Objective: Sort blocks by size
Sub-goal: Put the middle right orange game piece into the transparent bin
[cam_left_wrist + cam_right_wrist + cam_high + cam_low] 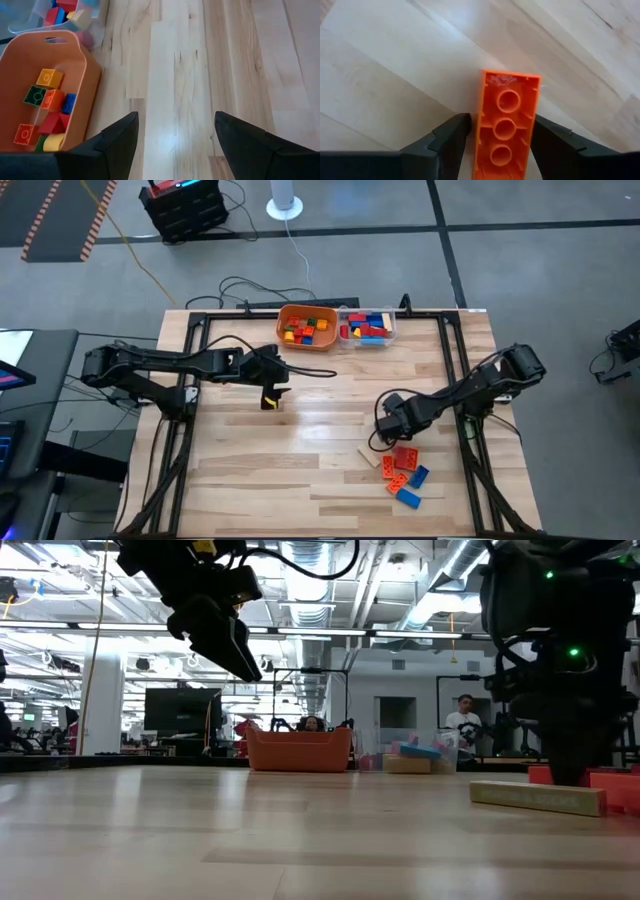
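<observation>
At lower right, right gripper (495,140) jaws straddle an orange brick (507,120); left gripper (272,398) spread, empty; bowl (290,315) and container (390,328) part-filled, several blocks (405,475) left.

Open-plan lab — exposed ceiling ducts (450,570), monitors (180,715), hazard-taped floor (60,220).

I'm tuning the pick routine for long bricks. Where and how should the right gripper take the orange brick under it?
Grip the orange brick across its two long side walls near mid-length, coming straight down. The right gripper already straddles it; those walls are flat, parallel, and narrower than the open jaws.
</observation>
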Available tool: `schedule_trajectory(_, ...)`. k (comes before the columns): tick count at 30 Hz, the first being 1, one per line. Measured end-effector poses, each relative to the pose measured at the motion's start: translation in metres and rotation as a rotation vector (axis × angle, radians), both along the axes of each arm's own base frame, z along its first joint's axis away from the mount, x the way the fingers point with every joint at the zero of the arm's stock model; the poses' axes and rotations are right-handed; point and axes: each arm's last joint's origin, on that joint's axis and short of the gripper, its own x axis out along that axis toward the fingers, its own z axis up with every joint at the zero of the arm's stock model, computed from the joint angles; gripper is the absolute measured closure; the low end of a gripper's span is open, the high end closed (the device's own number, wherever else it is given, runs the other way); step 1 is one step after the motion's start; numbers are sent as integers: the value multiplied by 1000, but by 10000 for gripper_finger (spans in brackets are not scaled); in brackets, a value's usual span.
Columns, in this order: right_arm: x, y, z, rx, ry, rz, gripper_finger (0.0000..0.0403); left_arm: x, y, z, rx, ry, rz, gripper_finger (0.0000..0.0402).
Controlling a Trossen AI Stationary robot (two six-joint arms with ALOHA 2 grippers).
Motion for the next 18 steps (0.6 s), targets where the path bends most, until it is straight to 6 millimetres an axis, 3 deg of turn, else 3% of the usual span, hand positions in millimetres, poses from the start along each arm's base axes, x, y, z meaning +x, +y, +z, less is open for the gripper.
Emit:
schedule_trajectory(7,2,-6,2,-1,17,88,241,-1,0,-1,1,14,-3,147)
schedule_trajectory(10,2,-14,8,-54,-11,132,241,-4,-4,5,30,-2,-20,147)
schedule_trajectory(13,2,-27,24,-133,-68,169,240,-13,-8,24,67,-95,-29,147)
schedule_trajectory(18,4,-65,51,-240,-185,222,218,-27,-10,47,91,-211,-38,148)
